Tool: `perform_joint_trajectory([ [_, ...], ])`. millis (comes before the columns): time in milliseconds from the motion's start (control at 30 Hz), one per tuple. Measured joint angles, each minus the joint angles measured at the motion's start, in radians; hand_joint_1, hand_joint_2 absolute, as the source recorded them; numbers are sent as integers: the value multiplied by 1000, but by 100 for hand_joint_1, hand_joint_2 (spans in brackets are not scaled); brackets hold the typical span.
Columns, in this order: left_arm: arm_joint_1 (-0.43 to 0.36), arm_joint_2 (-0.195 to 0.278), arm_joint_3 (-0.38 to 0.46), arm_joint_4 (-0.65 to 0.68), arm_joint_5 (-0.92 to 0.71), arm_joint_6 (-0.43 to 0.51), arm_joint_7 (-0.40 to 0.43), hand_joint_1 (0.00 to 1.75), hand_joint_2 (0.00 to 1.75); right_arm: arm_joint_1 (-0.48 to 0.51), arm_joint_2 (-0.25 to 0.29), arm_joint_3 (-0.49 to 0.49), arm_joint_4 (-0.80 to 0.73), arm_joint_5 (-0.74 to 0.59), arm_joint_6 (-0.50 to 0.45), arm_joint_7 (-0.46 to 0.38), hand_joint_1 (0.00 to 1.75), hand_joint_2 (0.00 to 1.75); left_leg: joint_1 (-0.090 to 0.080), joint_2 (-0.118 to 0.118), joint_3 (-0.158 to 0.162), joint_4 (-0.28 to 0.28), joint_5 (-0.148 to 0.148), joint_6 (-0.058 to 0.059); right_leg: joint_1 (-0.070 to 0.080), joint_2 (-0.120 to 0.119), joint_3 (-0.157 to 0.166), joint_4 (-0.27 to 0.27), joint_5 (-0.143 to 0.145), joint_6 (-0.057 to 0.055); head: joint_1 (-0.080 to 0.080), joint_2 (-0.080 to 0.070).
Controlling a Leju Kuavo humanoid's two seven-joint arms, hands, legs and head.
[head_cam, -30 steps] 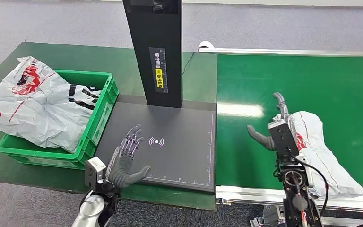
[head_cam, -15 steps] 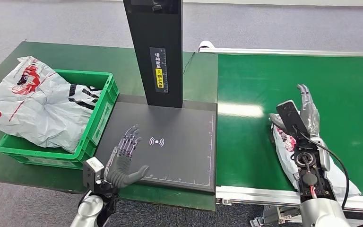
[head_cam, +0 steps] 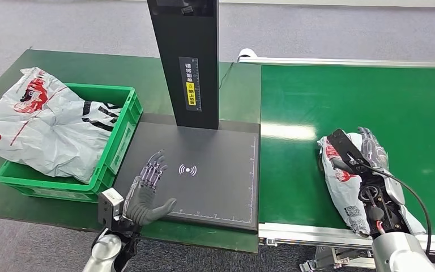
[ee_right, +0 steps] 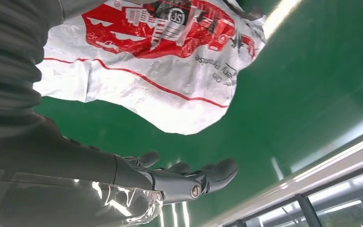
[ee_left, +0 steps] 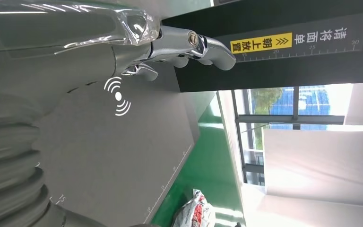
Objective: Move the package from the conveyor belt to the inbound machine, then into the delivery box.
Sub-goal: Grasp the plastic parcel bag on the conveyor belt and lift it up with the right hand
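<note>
A white package with red print (head_cam: 342,184) lies on the green conveyor belt (head_cam: 328,96) near its front rail. My right hand (head_cam: 372,150) hangs over the package's right side with its fingers stretched out and holds nothing. In the right wrist view its fingers (ee_right: 189,178) run beside the package (ee_right: 160,71), with a strip of belt between them. My left hand (head_cam: 146,190) is open above the front left corner of the inbound machine's black plate (head_cam: 221,170). Its fingers (ee_left: 194,43) point toward the machine's column.
The black column (head_cam: 184,56) rises at the back of the plate. Left of the plate stands a green delivery box (head_cam: 126,122) with several white packages (head_cam: 45,124) heaped in it. A metal rail (head_cam: 306,232) edges the belt in front.
The package has shifted left along the belt. My right hand has swung from its left side over to its right side and lowered, palm turned. The left hand barely moved.
</note>
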Motion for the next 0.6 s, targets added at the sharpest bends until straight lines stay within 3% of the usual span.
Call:
perform_joint_trajectory([
  [133, 0, 0, 3, 0, -1, 0, 0, 0, 175, 0, -3, 1, 14, 7, 2, 14, 0, 175, 0, 0, 0, 0, 0, 0, 0, 0, 0, 0, 0, 0, 0, 0],
  [367, 1, -2, 4, 0, -10, 2, 15, 0, 175, 32, -17, 2, 34, 76, 47, 180, 0, 175, 0, -1, 0, 0, 0, 0, 0, -1, 0, 0, 0, 0, 0, 0],
  [600, 12, -4, 4, 0, -17, 16, 20, 0, 175, 125, -38, 2, 33, 161, 126, 259, 0, 175, 0, -2, 0, 0, -1, 1, 0, -2, 0, 0, -1, 1, 0, 0],
])
